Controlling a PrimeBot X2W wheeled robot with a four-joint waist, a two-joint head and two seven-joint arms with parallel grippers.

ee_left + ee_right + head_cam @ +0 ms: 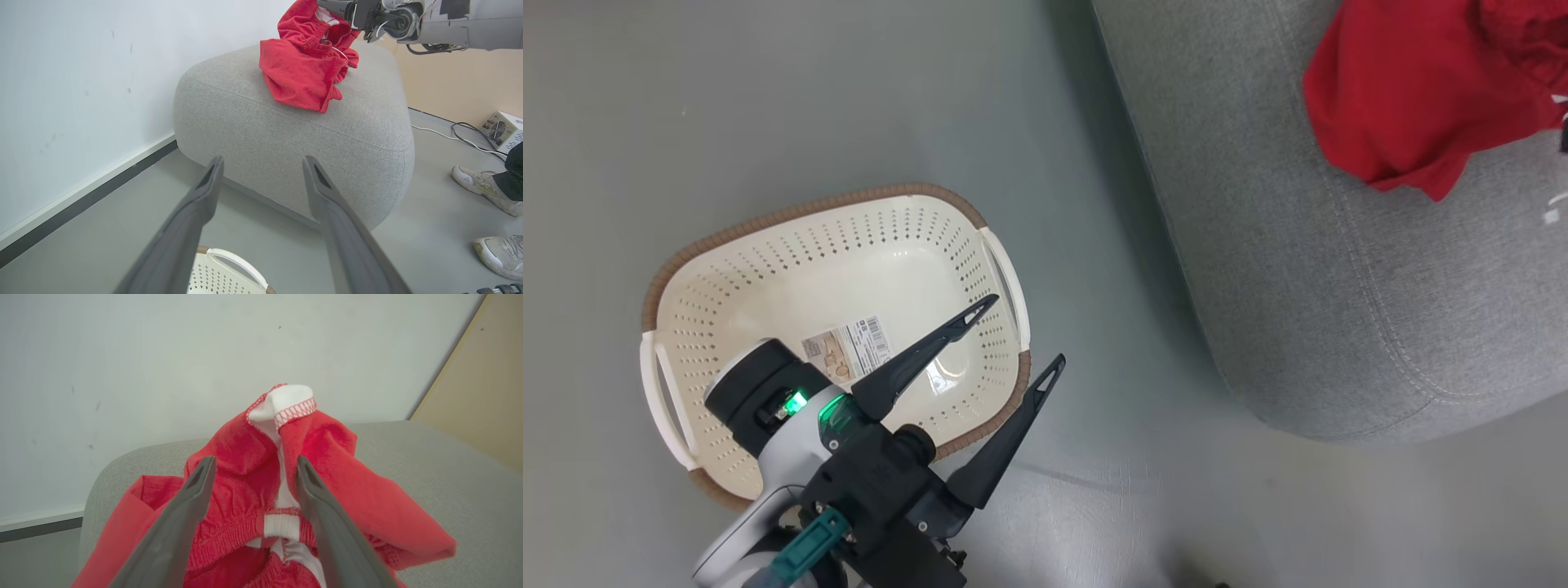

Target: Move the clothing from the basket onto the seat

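Clothing point(1413, 98) lies heaped on the seat point(1339, 310), toward the edge nearest the wall point(81, 81). Basket point(849, 237) on the floor point(768, 98) is empty. Left jaws stand wide above the basket; right jaws stand wide astride the heap. Transfer is not complete.

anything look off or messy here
Nothing is damaged or spilled. The clothing lies in a crumpled heap on the seat, not laid flat. The basket holds no clothing. A person's shoes stand close beside the seat.
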